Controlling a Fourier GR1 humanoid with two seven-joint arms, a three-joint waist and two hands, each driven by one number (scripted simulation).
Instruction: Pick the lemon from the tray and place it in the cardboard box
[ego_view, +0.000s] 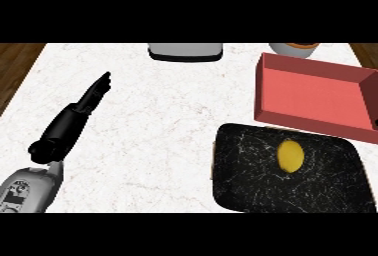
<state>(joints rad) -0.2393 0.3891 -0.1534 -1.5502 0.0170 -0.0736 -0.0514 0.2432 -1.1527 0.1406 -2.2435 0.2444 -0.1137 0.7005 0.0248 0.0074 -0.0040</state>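
At the lower left, the grey forearm (28, 189) leads up to the left hand (74, 117), fingers straight and together, holding nothing. At the lower right lies the black tray (244, 175) with the lemon (290, 155) on it. Just above, at the right, sits the red box (275, 90). A grey object (185, 51) and a bowl (294, 48) line the top edge.

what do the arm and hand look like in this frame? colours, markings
Only the left arm shows. Left hand: all black, slim, tapering to thin fingers, with a rounded black wrist joint. Behind it, a light grey forearm shell with dark markings that are unreadable. No cables visible. The right hand is out of view.
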